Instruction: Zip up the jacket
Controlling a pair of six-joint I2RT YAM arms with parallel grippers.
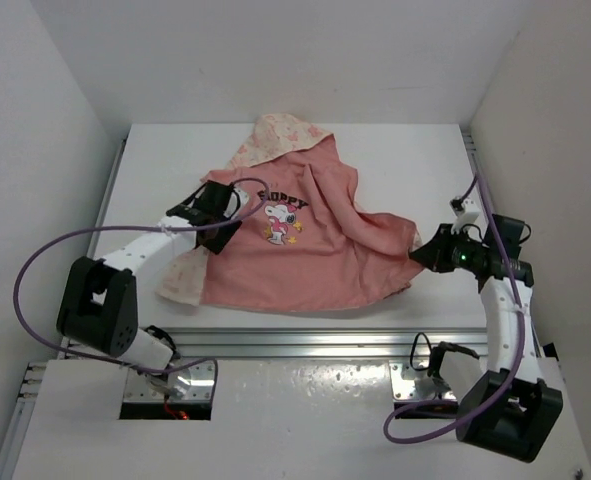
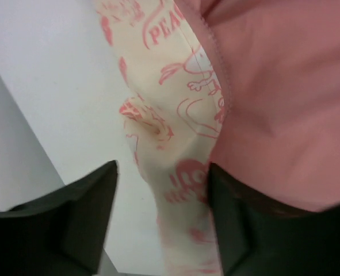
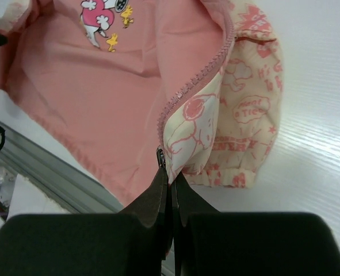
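Observation:
The jacket (image 1: 305, 250) lies spread open on the white table (image 1: 415, 170), salmon lining with a cartoon dog print facing up and the cream printed hood at the back. My left gripper (image 1: 213, 212) is at the jacket's left edge. In the left wrist view it (image 2: 161, 172) stands open, a cream printed fold (image 2: 175, 121) running between the jaws beside the zipper teeth (image 2: 218, 63). At the jacket's right corner my right gripper (image 1: 422, 255) is shut. The right wrist view shows it (image 3: 171, 175) pinching the front edge at the bottom end of the pink zipper (image 3: 198, 77).
An aluminium rail (image 1: 305, 340) runs along the table's near edge. White walls close in the left, right and back. Purple cables (image 1: 35, 265) loop off both arms. A cuffed sleeve (image 3: 250, 132) lies just left of the right gripper.

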